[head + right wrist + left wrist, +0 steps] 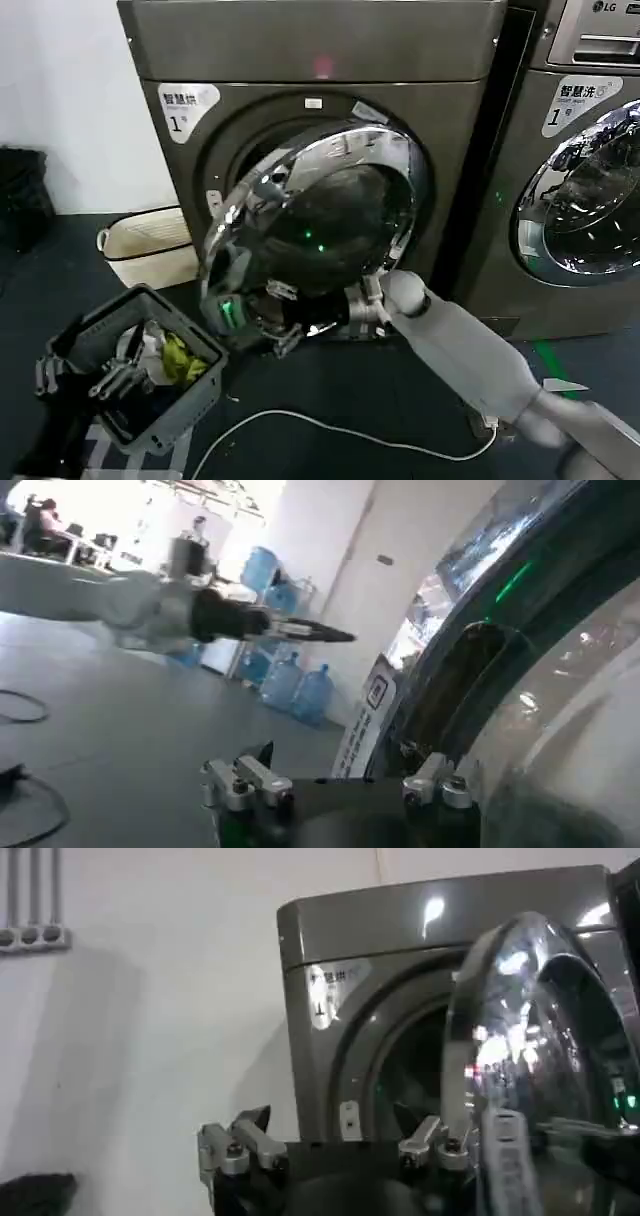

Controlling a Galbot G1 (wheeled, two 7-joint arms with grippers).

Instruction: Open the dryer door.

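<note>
Already the large round dryer door (pixel 320 225) with its wide chrome rim and dark tinted glass is standing well out from the big bronze-grey front-loading dryer (pixel 310 50), hinged on the side toward the LG-marked neighbour and swinging its free edge toward the robot's left. The right gripper (pixel 262 318) is reaching in under the door's lower left rim, its grey arm running back across the floor to the right; whether its fingers are closed on the rim I cannot tell from the head view. So the door is lying directly above and against that gripper, and any further opening looks to be a pull outward and rightward around the hinge. The left gripper (pixel 110 380) is hanging low over the grey laundry basket (pixel 205 395), well apart from the door. The left wrist view is showing its two fingertips spread wide with nothing between them, plus the dark drum opening (pixel 415 1073) behind the door's edge, which the head view is largely hiding.
</note>
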